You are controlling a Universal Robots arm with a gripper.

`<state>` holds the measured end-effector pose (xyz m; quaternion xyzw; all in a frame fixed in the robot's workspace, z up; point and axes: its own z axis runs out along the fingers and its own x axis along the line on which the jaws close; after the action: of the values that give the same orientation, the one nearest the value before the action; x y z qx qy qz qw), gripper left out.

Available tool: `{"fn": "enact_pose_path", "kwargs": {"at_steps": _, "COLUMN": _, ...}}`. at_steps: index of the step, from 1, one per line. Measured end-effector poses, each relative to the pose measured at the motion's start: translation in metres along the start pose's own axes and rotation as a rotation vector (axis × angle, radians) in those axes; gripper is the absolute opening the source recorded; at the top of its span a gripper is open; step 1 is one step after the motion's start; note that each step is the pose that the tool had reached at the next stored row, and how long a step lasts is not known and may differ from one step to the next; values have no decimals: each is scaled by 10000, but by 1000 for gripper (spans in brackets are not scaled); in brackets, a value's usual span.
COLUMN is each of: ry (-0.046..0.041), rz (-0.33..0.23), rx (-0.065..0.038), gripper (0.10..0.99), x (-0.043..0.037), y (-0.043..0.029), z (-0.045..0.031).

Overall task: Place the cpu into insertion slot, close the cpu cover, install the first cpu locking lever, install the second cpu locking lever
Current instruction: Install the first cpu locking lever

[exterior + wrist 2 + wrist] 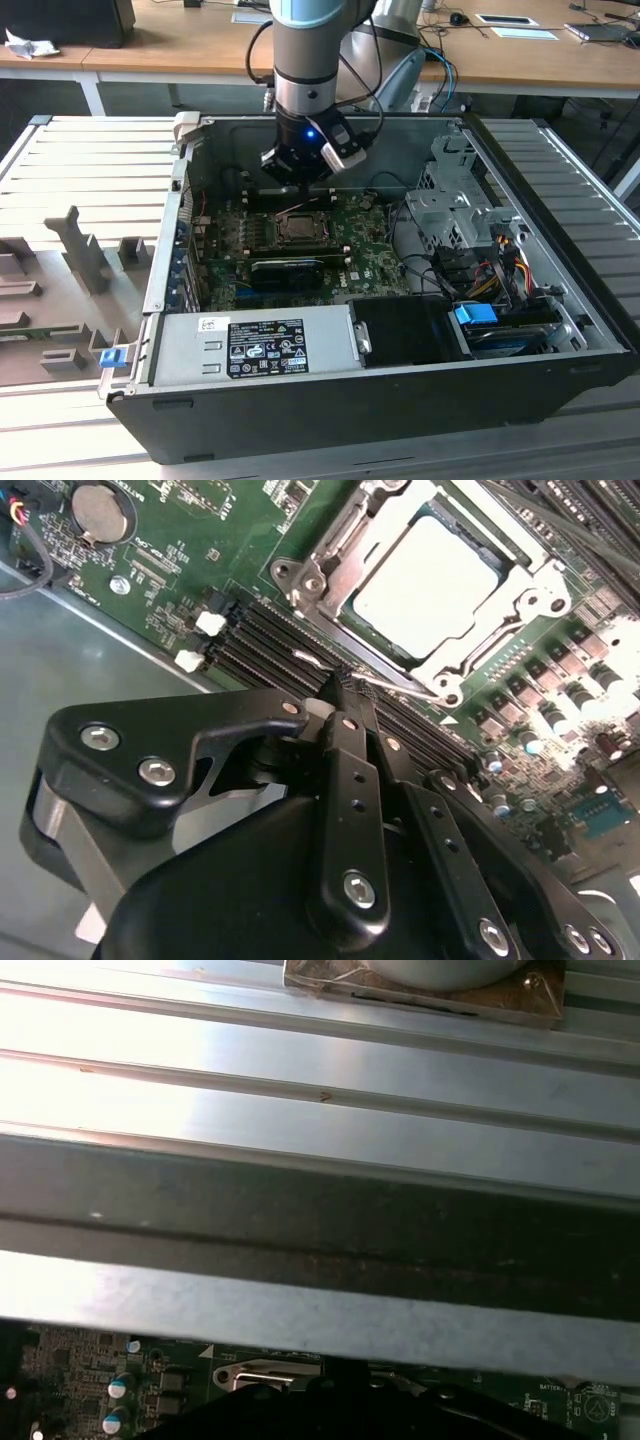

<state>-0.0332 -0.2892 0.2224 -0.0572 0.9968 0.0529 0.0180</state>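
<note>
The cpu (425, 585) lies in the insertion slot (292, 575) on the green motherboard, its silver top facing up. The silver cpu cover (530, 585) lies flat around it, framing the chip. A thin wire locking lever (400, 685) runs along the socket's side next to the black memory slots. My gripper (345, 685) is shut, and its fingertips meet right at this lever wire, touching or just above it. In the exterior view the gripper (300, 185) hangs just behind the cpu (298, 226) inside the open computer case.
Black memory slots (260, 630) run beside the socket. A coin battery (103, 512) sits on the board. The case (330, 400) holds a power supply (255, 345), a drive cage (455, 205) and cables (490, 270). The case wall (320, 1230) stands close.
</note>
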Motion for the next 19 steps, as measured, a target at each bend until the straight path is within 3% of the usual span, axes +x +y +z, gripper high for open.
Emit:
{"fn": "enact_pose_path", "kwargs": {"at_steps": 7, "ry": 4, "rz": 0, "rx": -1, "gripper": 106, "x": -79, "y": -12, "z": 68}}
{"fn": "enact_pose_path", "kwargs": {"at_steps": 19, "ry": 6, "rz": 0, "rx": 0, "gripper": 106, "x": -93, "y": -35, "z": 162}}
